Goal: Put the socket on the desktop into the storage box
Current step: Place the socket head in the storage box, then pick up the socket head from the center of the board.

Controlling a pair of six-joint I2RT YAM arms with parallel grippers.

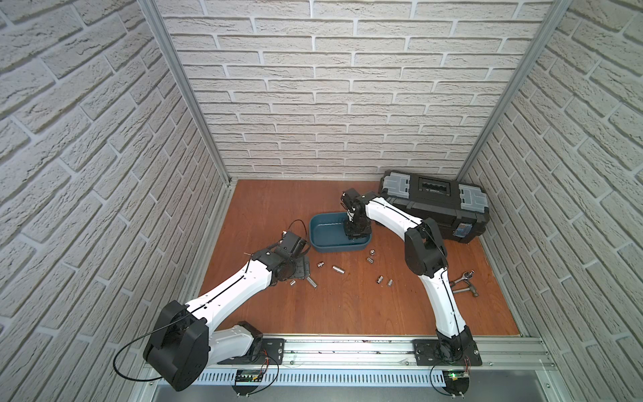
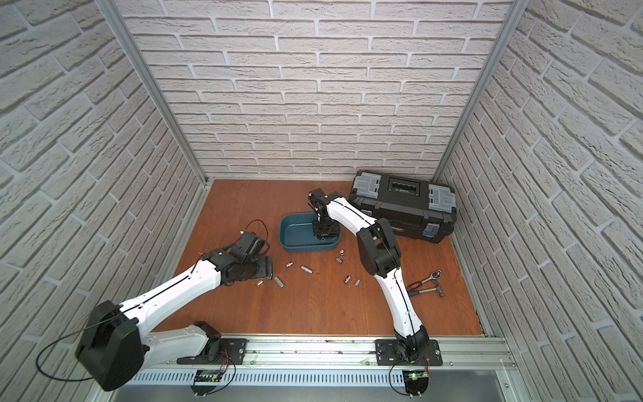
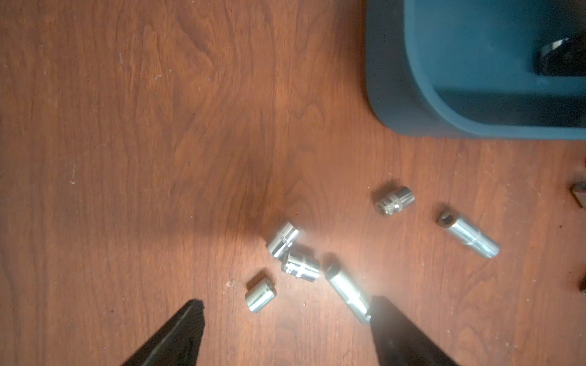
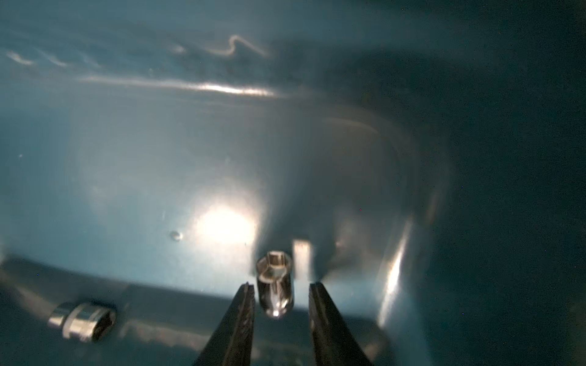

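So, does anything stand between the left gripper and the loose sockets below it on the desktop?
Nothing visible does. In the left wrist view the left gripper stands open over the desktop, with the short socket lying free by the gap between its fingertips. A long socket ends by one fingertip.

A mock workshop in a lab cell: brick-print walls, aluminium rail, black toolbox, hammer.
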